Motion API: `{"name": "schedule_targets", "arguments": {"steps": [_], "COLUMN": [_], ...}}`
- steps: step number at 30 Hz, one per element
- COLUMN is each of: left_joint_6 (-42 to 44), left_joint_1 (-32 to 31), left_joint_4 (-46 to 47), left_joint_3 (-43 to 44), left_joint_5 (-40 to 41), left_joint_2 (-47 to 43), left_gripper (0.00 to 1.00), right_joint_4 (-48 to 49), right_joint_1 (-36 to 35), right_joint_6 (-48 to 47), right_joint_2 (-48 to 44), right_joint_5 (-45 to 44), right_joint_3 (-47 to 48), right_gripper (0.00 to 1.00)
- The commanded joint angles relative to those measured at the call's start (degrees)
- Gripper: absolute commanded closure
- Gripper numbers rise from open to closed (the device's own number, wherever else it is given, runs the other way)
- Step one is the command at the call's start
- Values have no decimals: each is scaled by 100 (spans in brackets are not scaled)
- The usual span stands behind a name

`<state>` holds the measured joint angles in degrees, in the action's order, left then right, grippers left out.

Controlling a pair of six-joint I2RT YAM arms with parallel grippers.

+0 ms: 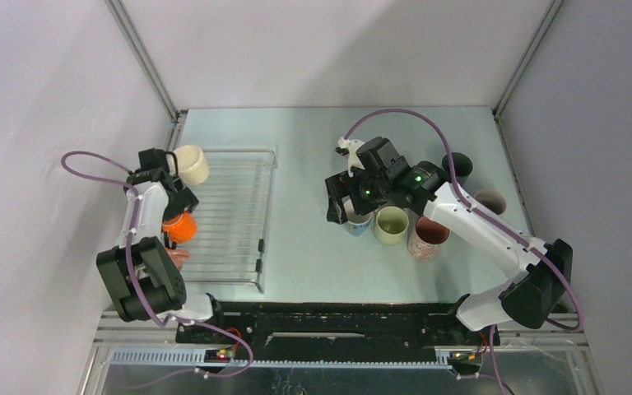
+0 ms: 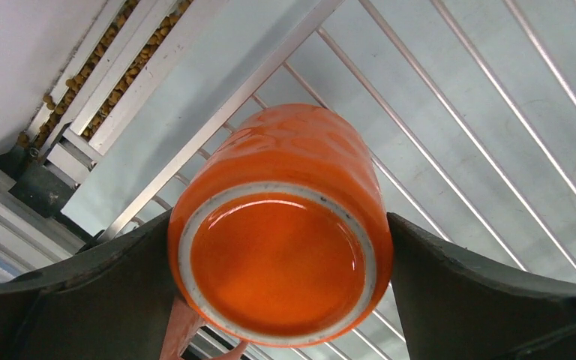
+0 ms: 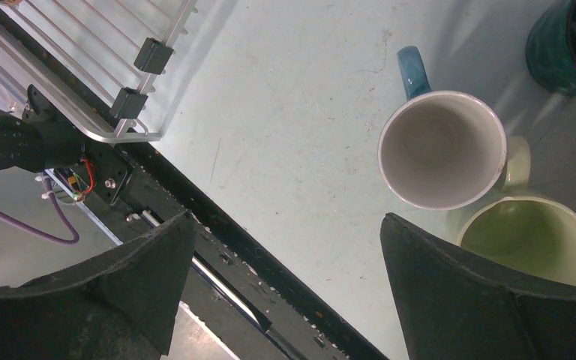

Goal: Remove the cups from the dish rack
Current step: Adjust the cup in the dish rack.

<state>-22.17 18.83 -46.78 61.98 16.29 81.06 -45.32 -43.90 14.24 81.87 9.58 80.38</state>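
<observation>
While on rack (image 2: pixel 217 126), cup (image 2: pixel 277 270) within hand (image 2: pixel 277 225)

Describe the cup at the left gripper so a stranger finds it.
The wire dish rack lies left on the table. At its left edge, one cup sits between the left gripper's fingers. It is bright orange; the far-corner cup is cream.

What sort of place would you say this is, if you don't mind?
Probably a robotics test cell, not a kitchen: bare white panel walls, a left arm and right arm bolted to the table, and a wire dish rack.
</observation>
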Motion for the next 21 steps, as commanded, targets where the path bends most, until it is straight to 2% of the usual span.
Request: {"name": "schedule_targets", "arguments": {"steps": [1,4,7,15,21], "left_joint_6": [170,170,170,171,106], "left_joint_1": [64,73,69,-53,-483], "left_joint_4": [122,138,156,115,-16], "left_joint_3": [302,291,280,352,515], "left_joint_5": [-119,-180,-371,-887,-994], "left_joint_2": [178,292,377,380,275], "left_gripper": [0,0,6,41,56], "right_joint_4": [143,138,139,162,168], "right_joint_1": [27,26,28,30,31], "right_joint_6": [2,8,3,26,59], "right_joint_2": [-84,-74,-66,-99,-133], "right_joint_5": [53,44,26,-46,-127], "right_joint_3": [9,4,8,11,4], "right_gripper": [0,0,0,0,0]}}
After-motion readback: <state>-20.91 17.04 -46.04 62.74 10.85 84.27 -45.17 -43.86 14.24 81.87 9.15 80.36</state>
